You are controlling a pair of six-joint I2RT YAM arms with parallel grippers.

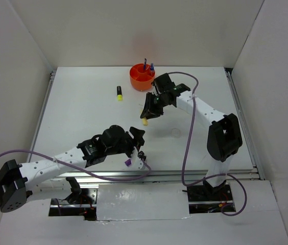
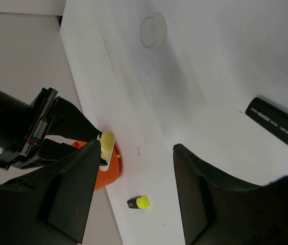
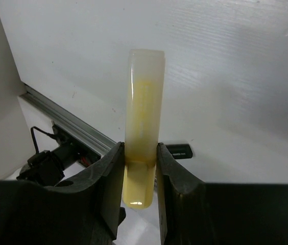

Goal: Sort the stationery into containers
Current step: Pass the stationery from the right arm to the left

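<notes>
The right gripper (image 3: 140, 153) pinches the pale yellow stick (image 3: 145, 97) near the orange organiser (image 1: 142, 77), so it looks ready to be carried over and dropped in, while the left gripper (image 2: 136, 173) hangs wide and empty by the purple highlighter (image 1: 128, 163).

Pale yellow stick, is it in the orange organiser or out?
Out. The right tool clamps the pale yellow stick between its fingers, apart from the orange organiser.
</notes>
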